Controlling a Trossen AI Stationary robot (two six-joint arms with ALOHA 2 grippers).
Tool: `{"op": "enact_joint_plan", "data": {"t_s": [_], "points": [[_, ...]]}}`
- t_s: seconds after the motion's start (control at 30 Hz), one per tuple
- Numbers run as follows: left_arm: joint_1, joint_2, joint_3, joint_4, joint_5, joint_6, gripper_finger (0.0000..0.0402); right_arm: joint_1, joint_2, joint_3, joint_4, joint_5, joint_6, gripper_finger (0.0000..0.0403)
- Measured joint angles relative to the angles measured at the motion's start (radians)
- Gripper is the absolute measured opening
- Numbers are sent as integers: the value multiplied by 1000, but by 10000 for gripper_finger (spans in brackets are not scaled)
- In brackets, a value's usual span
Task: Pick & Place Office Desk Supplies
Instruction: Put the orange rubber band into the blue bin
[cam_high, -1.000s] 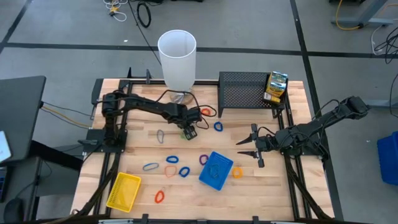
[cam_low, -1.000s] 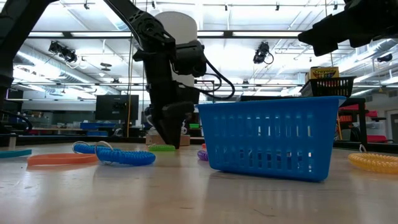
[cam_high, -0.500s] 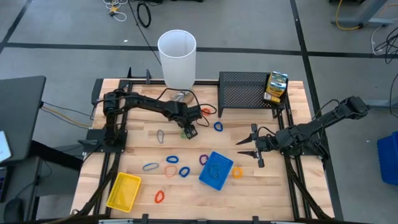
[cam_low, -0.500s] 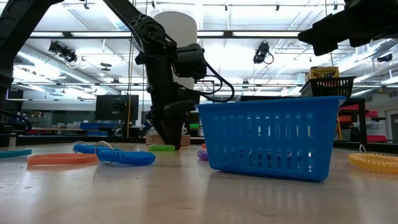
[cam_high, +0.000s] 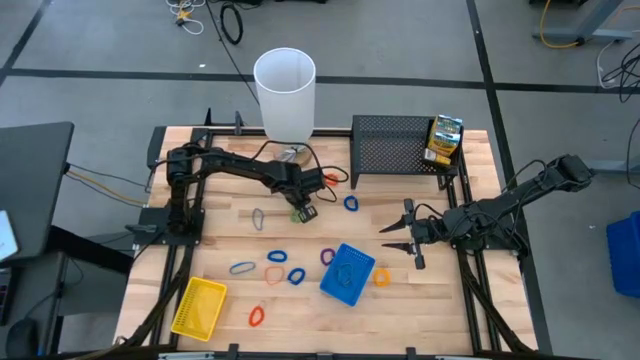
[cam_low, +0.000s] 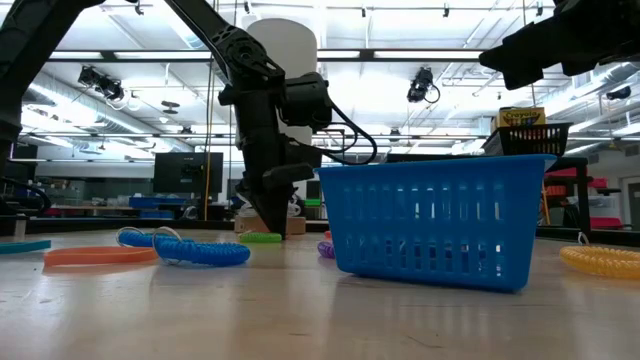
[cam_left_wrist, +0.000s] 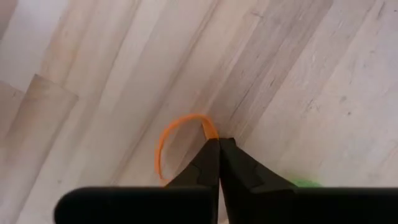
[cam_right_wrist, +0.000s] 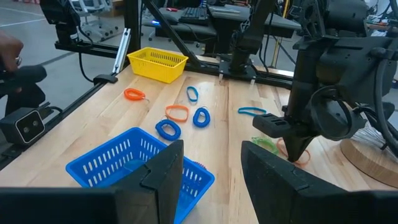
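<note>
Now the left claw (cam_left_wrist: 219, 144) pinches shut on a thin orange rubber-band loop (cam_left_wrist: 177, 134), curved against the wooden table (cam_left_wrist: 311, 93)

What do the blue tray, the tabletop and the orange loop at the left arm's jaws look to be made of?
Blue tray: likely moulded plastic, with slotted walls and an even, slightly glossy colour. Tabletop: wood, pale planks with visible grain, matt. Orange loop: probably rubber or soft plastic, a thin, smooth band bent out of round where the shut left gripper pinches it.

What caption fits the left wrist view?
Left end effector shut on an orange rubber band on the wooden table.
</note>
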Motion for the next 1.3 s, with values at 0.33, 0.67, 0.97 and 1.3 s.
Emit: {"op": "enact_joint_plan", "data": {"t_s": [0.33, 0.67, 0.97, 1.3], "points": [[-27, -18, 4, 3, -40, 10, 3, 0, 0, 0, 0, 0, 0, 169], [-101, -92, 6, 8, -86, 10, 1, 0, 0, 0, 0, 0, 0, 169], [-121, -119, 5, -34, -104, 6, 6, 0, 0, 0, 0, 0, -1, 169], [-98, -71, -2, -13, -112, 50, 97, 0, 0, 0, 3, 0, -1, 169]]}}
